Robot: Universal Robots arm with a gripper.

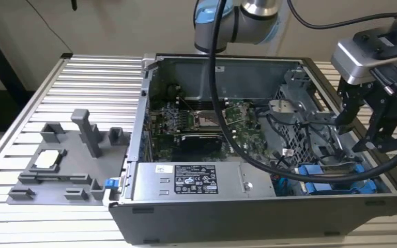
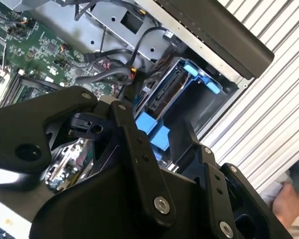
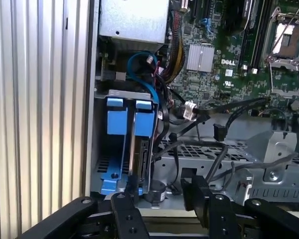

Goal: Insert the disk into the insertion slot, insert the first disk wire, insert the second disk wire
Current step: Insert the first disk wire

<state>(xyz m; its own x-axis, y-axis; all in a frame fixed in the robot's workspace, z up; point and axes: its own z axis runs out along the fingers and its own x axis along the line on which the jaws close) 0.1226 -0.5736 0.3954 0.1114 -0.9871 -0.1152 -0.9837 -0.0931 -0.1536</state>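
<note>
The disk [image 3: 139, 152], in its bright blue carrier, stands on edge inside the insertion slot [image 3: 100, 149] at the case's front corner on the exterior view's right, also seen as disk [image 2: 165, 92] and disk [image 1: 331, 184]. My gripper [image 1: 353, 135] hovers just above that corner, open and holding nothing. Its black fingers [image 3: 125, 211] straddle the space over the disk's end. Loose black wires end in a black plug [image 3: 220, 132] and a white plug [image 3: 189, 108], lying free over the perforated cage beside the slot. A blue cable [image 3: 142, 69] loops above the carrier.
A grey labelled power-supply box [image 1: 192, 181] sits beside the slot, with the motherboard [image 1: 198, 124] behind it. The perforated cage [image 3: 204, 149] borders the slot. A grey fixture plate [image 1: 67, 160] lies on the slatted table. A person's hand [image 2: 289, 199] is near the case's outer wall.
</note>
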